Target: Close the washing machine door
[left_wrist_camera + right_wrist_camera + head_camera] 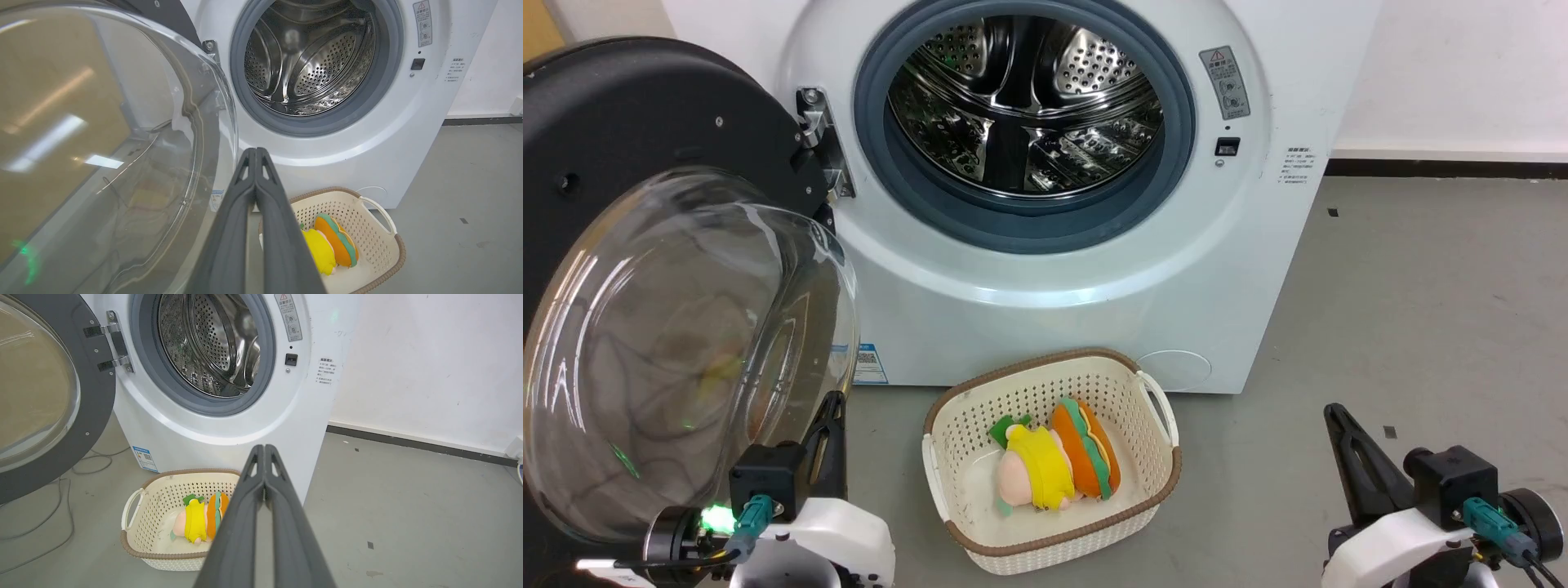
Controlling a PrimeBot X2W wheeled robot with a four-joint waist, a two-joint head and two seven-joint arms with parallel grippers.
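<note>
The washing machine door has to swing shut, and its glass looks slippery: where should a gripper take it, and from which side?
Probably the door by its black rim, far from the hinge, coming from the robot's left, behind it: the domed glass bowl is smooth, with no edge.

There was one washing machine (1094, 278) with one door (629, 122). There was one basket (1045, 369), and in it two soft toys (a yellow toy (1045, 469) and an orange toy (1090, 449)). The machine bore three labels: one grey label (1225, 82), one blue label (870, 363), one printed label (1297, 166). Two grippers showed: left gripper (832, 408), right gripper (1335, 416).
</note>
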